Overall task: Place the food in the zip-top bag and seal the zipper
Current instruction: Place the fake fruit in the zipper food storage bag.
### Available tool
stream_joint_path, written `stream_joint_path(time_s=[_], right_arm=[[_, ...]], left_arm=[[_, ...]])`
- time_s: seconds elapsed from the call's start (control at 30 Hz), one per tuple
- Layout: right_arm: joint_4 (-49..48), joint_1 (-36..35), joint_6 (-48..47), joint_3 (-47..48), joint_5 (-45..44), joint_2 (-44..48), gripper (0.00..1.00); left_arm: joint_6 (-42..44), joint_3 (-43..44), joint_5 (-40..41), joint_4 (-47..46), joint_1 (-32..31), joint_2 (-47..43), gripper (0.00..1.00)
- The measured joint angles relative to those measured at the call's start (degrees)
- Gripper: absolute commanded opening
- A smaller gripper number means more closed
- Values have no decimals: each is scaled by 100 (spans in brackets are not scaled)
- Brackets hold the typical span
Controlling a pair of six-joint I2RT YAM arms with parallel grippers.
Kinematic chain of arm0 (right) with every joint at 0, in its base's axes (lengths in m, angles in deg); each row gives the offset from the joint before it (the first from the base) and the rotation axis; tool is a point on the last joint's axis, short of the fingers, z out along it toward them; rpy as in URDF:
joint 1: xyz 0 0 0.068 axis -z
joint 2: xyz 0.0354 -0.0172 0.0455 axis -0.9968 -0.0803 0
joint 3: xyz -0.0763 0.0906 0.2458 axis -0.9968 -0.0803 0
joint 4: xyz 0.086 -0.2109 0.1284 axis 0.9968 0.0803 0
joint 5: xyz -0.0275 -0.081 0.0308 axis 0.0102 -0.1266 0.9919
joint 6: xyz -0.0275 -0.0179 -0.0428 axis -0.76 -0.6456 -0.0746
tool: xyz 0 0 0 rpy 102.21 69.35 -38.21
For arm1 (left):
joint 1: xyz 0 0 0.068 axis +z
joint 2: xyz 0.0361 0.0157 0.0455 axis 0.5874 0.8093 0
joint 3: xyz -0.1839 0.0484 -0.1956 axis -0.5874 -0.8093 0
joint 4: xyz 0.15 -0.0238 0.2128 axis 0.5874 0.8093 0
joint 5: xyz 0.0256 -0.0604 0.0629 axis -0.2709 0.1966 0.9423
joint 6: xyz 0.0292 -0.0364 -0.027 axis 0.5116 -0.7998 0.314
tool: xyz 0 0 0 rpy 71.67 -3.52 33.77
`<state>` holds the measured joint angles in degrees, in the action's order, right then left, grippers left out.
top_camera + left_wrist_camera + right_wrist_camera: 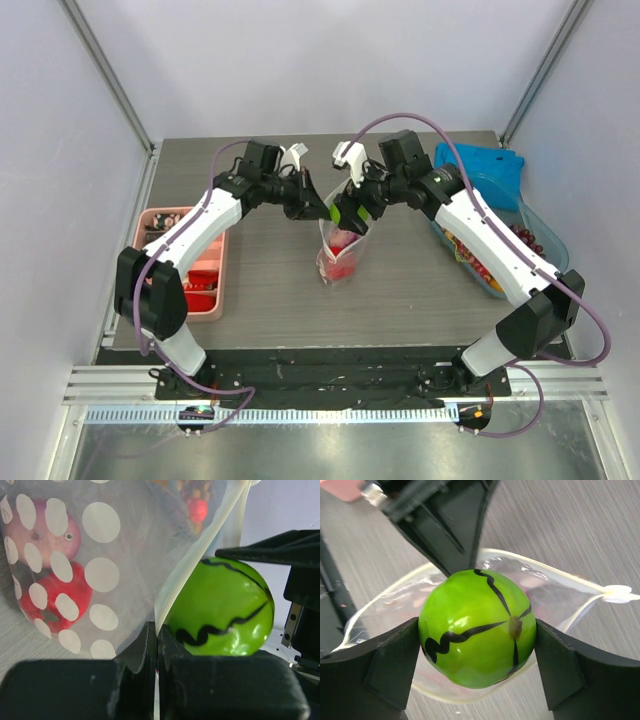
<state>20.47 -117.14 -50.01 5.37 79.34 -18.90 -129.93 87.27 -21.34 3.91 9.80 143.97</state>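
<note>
Right end effector [477, 669] opening around the green black-squiggled toy fruit [470, 630], left end effector [158, 652] pinching the clear white-dotted plastic bag [115, 545] rim; we'd lower dead-centre before fully releasing.

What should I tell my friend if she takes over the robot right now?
Left gripper: shut on the rim of the zip-top bag, holding its mouth open.
Right gripper: opening around the green piece, right over the mouth.
In the bag: a red piece and a pink piece. More food sits in the tub.
Left to do: drop the green piece in, add the rest, then seal the zipper, which is open.
</note>
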Motion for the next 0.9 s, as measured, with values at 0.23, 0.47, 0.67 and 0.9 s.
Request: stream_joint_path(time_s=[0.23, 0.47, 0.67, 0.9], right_arm=[[114, -39, -149, -4, -509, 68, 100], [107, -39, -35, 2, -811, 254, 97], [109, 151, 348, 0, -1060, 426, 85], [245, 487, 822, -168, -986, 479, 70]], left_arm=[[-2, 31, -4, -9, -7, 0, 9], [11, 114, -2, 7, -11, 0, 7], [55, 181, 4, 35, -11, 0, 5], [153, 181, 4, 107, -11, 0, 5]])
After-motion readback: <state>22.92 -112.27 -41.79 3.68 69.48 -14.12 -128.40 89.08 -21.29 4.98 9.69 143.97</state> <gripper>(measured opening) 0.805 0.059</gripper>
